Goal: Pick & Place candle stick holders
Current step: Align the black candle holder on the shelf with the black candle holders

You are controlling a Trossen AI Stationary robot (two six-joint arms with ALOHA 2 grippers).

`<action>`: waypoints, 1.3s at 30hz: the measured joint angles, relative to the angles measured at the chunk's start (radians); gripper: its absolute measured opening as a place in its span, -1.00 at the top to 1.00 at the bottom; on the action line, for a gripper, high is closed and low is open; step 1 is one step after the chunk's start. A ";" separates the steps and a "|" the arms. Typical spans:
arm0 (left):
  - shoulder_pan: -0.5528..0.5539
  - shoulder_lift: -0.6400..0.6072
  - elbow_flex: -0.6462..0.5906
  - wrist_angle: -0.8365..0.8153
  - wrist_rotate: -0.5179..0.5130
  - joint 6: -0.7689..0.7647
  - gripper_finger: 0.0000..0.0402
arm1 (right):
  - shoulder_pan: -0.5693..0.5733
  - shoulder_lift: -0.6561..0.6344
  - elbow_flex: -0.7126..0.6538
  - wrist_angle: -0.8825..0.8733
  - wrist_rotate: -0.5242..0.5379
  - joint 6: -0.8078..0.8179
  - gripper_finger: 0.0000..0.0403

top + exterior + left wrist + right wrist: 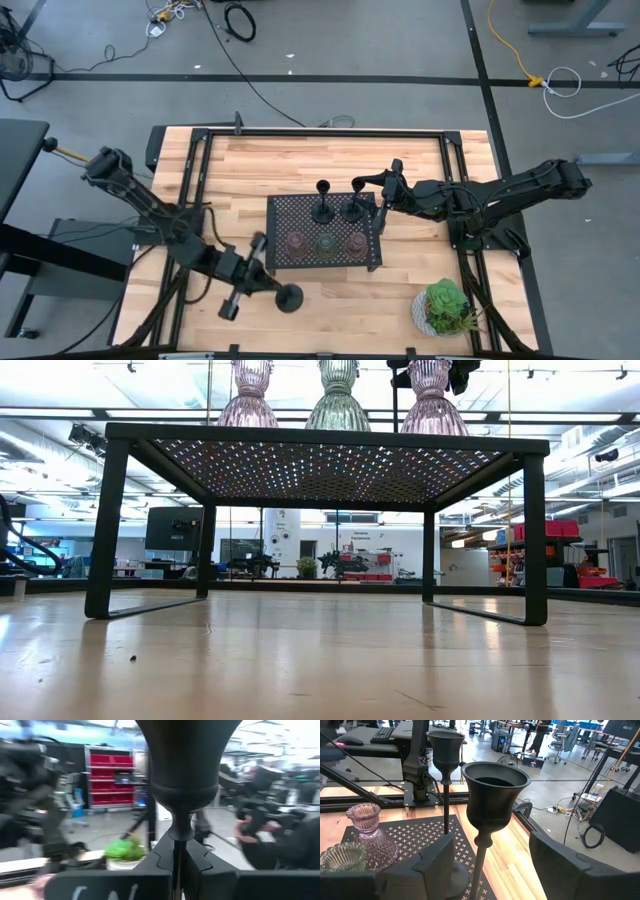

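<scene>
Tray (300, 262) bearing three glass holders (325, 242), two black holders (337, 208), left tool (262, 279) seemingly pinching third (289, 297), right tool (379, 205) spread.

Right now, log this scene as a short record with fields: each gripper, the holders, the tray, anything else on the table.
left gripper: shut on a black holder, off the tray, near the table's front edge
right gripper: open, fingers either side of a black holder on the tray
tray: black, perforated, mid-table
on tray: two black holders, three glass holders in a row
plant: white pot, front right corner
</scene>
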 joint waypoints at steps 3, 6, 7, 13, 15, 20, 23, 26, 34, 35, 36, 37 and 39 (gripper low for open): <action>0.000 -0.056 0.000 -0.045 -0.093 0.037 0.95 | 0.000 0.000 0.000 0.000 0.000 0.000 -0.26; 0.005 -0.104 0.000 -0.084 -0.175 0.093 0.95 | 0.000 0.000 0.000 0.000 0.000 0.000 -0.26; 0.009 -0.120 0.000 -0.096 -0.196 0.115 0.96 | 0.000 0.000 0.000 0.000 0.000 0.000 -0.26; 0.054 -0.213 0.000 -0.152 -0.338 0.202 0.95 | 0.000 0.000 0.000 0.000 0.000 0.000 -0.26; 0.074 -0.240 0.000 -0.172 -0.388 0.236 0.95 | 0.000 0.000 0.000 0.000 0.000 0.000 -0.26; 0.137 -0.301 0.000 -0.232 -0.443 0.279 0.96 | 0.000 0.000 0.000 0.000 0.000 0.000 -0.26; 0.173 -0.329 0.000 -0.256 -0.444 0.279 0.94 | 0.000 0.000 0.000 0.000 0.000 0.000 -0.26; 0.209 -0.356 0.000 -0.283 -0.442 0.283 0.96 | 0.000 0.000 0.000 0.000 0.000 0.000 -0.26; 0.323 -0.385 0.000 -0.365 -0.426 0.270 0.95 | 0.000 0.000 0.000 0.000 0.000 0.000 -0.26; 0.339 -0.385 0.000 -0.378 -0.414 0.269 0.96 | 0.000 0.000 0.000 0.000 0.000 0.000 -0.26; 0.354 -0.385 0.000 -0.392 -0.395 0.265 0.96 | 0.000 0.000 0.000 0.000 0.000 0.000 -0.26; 0.373 -0.385 0.000 -0.407 -0.367 0.253 0.96 | 0.000 0.000 0.000 0.000 0.000 0.000 -0.26; 0.414 -0.385 0.000 -0.441 -0.315 0.218 0.96 | 0.000 0.000 0.000 0.000 0.000 0.000 -0.26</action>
